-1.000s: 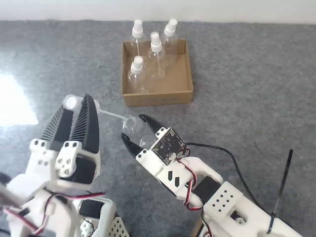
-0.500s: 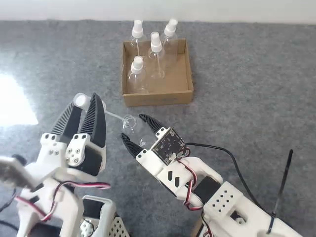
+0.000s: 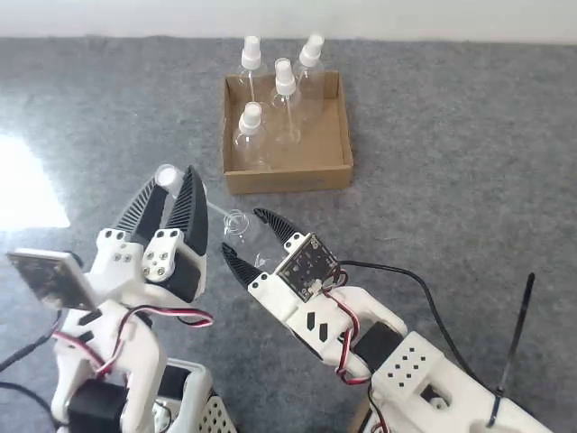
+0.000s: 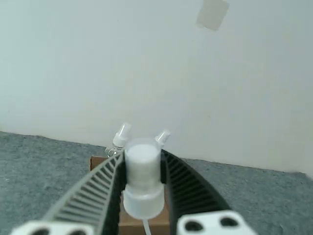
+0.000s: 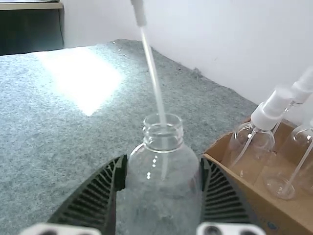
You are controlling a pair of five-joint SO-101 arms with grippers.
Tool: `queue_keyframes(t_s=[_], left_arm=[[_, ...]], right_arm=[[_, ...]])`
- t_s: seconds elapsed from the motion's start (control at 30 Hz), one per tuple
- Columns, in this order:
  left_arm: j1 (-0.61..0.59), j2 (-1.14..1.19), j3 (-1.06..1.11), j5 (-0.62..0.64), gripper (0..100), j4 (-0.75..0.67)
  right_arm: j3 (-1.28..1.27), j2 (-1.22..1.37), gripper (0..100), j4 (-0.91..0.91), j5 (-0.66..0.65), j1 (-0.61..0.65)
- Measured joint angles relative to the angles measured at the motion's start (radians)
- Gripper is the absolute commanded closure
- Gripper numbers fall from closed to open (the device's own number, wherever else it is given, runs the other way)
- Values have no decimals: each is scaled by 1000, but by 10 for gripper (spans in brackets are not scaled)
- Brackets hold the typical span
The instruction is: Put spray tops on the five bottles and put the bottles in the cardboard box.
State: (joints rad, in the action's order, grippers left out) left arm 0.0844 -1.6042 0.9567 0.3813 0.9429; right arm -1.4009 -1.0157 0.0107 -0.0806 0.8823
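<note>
Since the earlier frames the left arm has swung right and away from the near edge. This carried the left gripper (image 3: 173,180) and its spray top (image 4: 143,171) closer to the bottle (image 5: 159,181). The right arm and that bottle have not shifted, and nothing in the box has changed.

The left gripper's fingers are narrow, clamped on either side of the white spray top. The top sits up and to the left of the bottle's neck, well apart from it. Its thin dip tube (image 5: 152,73) slants down to the right and passes through the open neck into the bottle.

Right of it, the right gripper (image 3: 242,231) is clasped around the clear bottle's body, one finger on each side. The bottle is upright and uncapped, near the box's front wall but outside it.

Farther back stands one cardboard box (image 3: 287,179) on the grey carpeted table (image 3: 451,135). Four capped bottles (image 3: 251,135) (image 3: 285,97) (image 3: 251,61) (image 3: 311,63) stand upright inside it.

The count is five bottles, four in the box and one in the right gripper. There are five spray tops, four fitted and one held, plus one box and two arms.
</note>
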Motion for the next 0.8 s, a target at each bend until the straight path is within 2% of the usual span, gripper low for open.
queue_keyframes(t_s=[0.4, 0.63, 0.8], left_arm=[[49, 2, 18, -5, 985, 0], [64, 2, 43, -5, 984, -37], [130, 2, 48, -55, 984, -37]], right_arm=[[0, -11, 905, 0, 0, 0], [-31, -198, 905, -44, 0, 0], [-35, -285, 905, -130, 0, 6]])
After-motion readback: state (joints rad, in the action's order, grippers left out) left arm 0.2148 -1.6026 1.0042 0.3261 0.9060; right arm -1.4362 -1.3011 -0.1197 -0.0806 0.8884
